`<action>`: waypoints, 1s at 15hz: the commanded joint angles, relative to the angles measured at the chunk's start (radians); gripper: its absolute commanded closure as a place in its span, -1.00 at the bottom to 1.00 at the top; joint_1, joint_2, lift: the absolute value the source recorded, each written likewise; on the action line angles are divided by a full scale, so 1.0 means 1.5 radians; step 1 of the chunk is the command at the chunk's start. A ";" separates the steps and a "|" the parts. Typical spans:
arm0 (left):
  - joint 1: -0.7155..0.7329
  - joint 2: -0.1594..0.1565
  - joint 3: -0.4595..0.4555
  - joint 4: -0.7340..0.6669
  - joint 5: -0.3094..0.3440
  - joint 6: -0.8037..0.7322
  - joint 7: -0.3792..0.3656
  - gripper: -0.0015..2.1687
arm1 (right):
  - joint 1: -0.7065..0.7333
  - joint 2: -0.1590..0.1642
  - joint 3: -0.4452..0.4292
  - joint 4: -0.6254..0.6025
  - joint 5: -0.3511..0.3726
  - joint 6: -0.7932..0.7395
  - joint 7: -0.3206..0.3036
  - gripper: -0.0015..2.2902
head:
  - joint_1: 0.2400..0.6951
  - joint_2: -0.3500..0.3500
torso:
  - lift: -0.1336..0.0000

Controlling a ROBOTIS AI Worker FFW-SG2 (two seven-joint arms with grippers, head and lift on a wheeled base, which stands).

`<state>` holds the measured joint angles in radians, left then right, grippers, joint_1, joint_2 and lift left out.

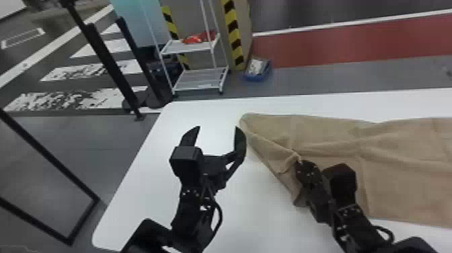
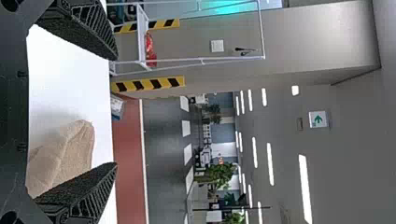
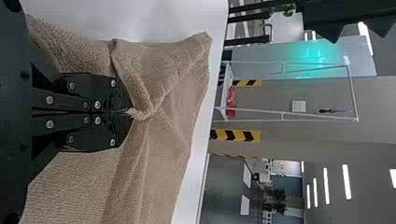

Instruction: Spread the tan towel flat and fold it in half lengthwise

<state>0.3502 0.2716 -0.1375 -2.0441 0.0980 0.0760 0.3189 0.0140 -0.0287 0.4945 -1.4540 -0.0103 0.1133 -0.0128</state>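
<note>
1. Head view: a tan towel [image 1: 397, 144] lay wrinkled across the right side of a white table [image 1: 144, 181], its left end partly turned over on itself and its other end cut off by the view's edge.
2. The left gripper [image 1: 218, 128] was just beside the towel's left end, above the table, its two black fingers wide apart with nothing between them.
3. The right gripper [image 1: 299, 160] was at the towel's turned-over part.
4. Right wrist view: that gripper [image 3: 130, 113] had its fingers together, clamped on a small pinch of towel; exactly how much cloth was caught was hard to tell.
</note>
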 commanded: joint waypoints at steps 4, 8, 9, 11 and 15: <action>-0.007 0.000 -0.009 0.011 -0.001 0.000 -0.001 -0.93 | 0.034 -0.002 -0.019 -0.013 0.001 -0.058 -0.045 -0.88 | 1.00 0.81 | -0.92; -0.014 0.001 -0.010 0.017 0.000 0.000 -0.001 -0.93 | 0.047 -0.012 -0.015 -0.059 0.002 -0.080 -0.045 -0.86 | 1.00 0.77 | -0.92; -0.016 0.001 -0.010 0.019 0.000 0.000 -0.001 -0.93 | 0.047 -0.016 -0.008 -0.071 0.009 -0.086 -0.044 -0.81 | 1.00 0.77 | -0.92; -0.020 0.001 -0.010 0.022 0.000 0.000 -0.001 -0.93 | 0.043 -0.021 0.018 -0.076 0.018 -0.086 -0.033 -0.69 | 1.00 0.80 | -0.92; -0.029 0.002 -0.013 0.033 0.001 0.000 -0.001 -0.93 | 0.025 -0.015 0.067 -0.058 0.050 -0.072 0.003 -0.48 | 1.00 0.91 | -0.92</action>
<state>0.3111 0.2742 -0.1540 -1.9995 0.1002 0.0761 0.3174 0.0619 -0.0576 0.5673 -1.5581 0.0356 -0.0083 -0.0066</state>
